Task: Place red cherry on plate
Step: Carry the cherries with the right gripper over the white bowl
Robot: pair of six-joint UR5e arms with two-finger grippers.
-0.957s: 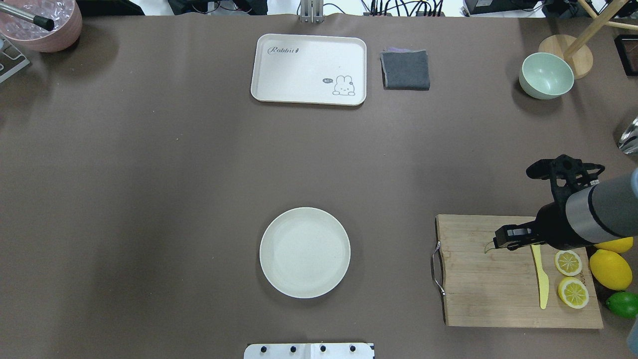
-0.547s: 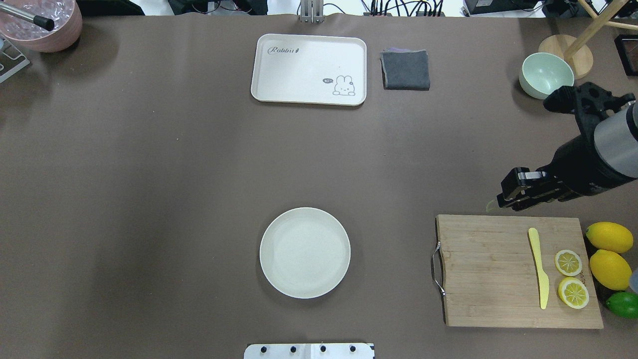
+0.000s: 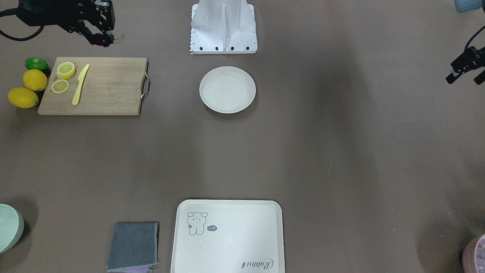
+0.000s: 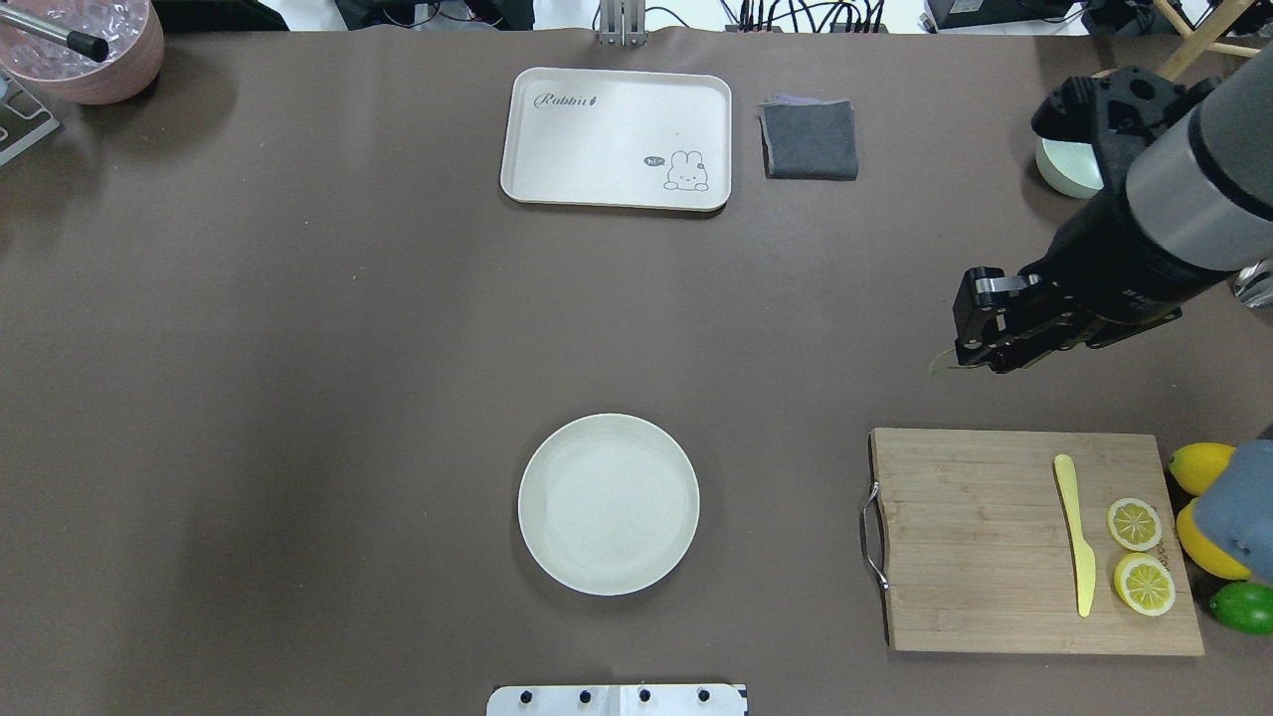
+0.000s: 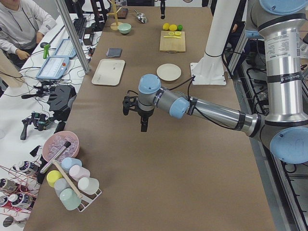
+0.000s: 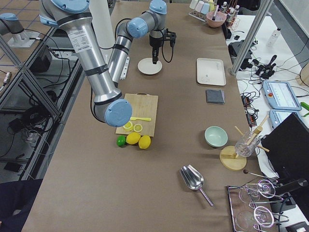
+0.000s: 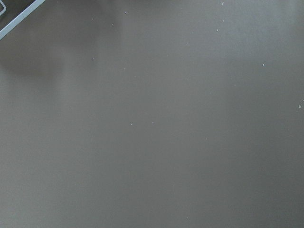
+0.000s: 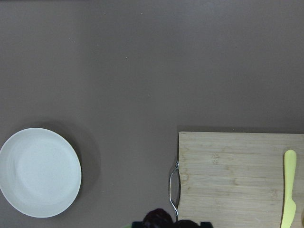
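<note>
The plate (image 4: 608,504) is round, cream-white and bare, near the robot's base (image 3: 227,89). My right gripper (image 4: 970,353) hangs over the brown table beyond the cutting board, to the right of the plate and well apart from it. It is shut on two red cherries (image 8: 158,219), which show dark red at the bottom edge of the right wrist view. A thin stem (image 4: 940,366) sticks out of the fingers. My left gripper (image 3: 464,74) hovers far off at the table's left end, open and holding nothing.
A wooden cutting board (image 4: 995,557) carries a yellow knife (image 4: 1076,537) and two lemon slices (image 4: 1134,524); whole lemons (image 4: 1198,467) and a lime (image 4: 1243,607) lie beside it. At the far side are a rabbit tray (image 4: 617,137), a grey cloth (image 4: 810,139) and a mint bowl (image 4: 1069,169).
My right gripper has risen off the cutting board and moved toward the table's far side and slightly left, still shut with the stem sticking out. The plate has not moved.
</note>
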